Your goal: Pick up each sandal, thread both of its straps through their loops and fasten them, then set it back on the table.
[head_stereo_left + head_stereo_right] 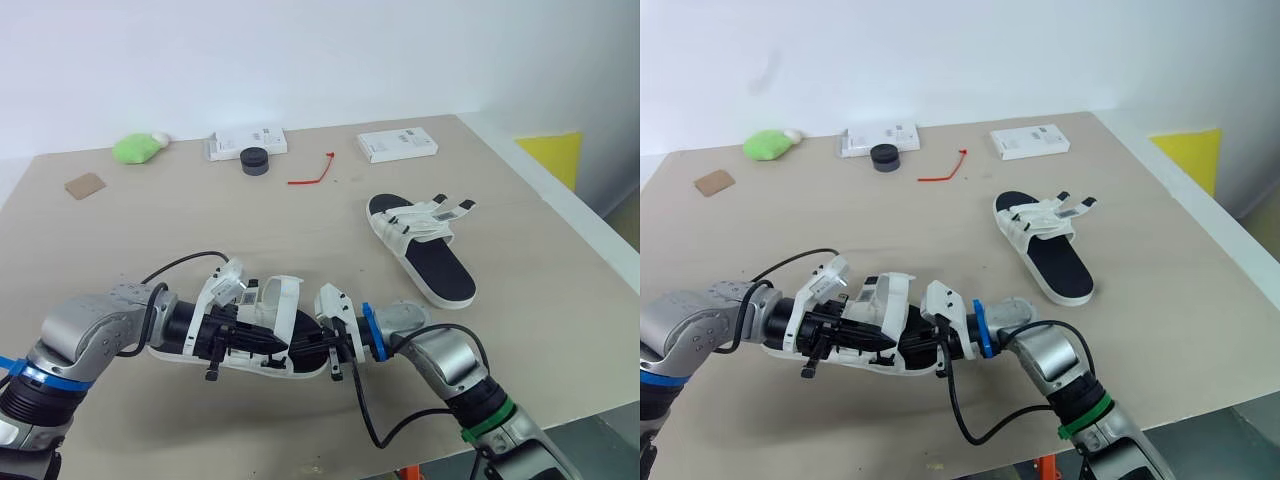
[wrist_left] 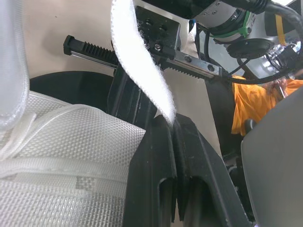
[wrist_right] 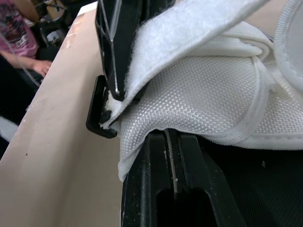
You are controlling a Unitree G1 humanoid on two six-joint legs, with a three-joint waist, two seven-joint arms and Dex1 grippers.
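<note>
holding the near sandal at the front edge of the table, we pinch its strap tip in the closed left gripper, its mesh upper in the closed right gripper. fastening looks unfinished; the far sandal waits.

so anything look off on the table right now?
The far sandal has its straps unfastened, splayed sideways. The left gripper pinches a strap of the near sandal by its very tip, a thin hold.

Robotics lab: bare white wall, plain worktable.
</note>
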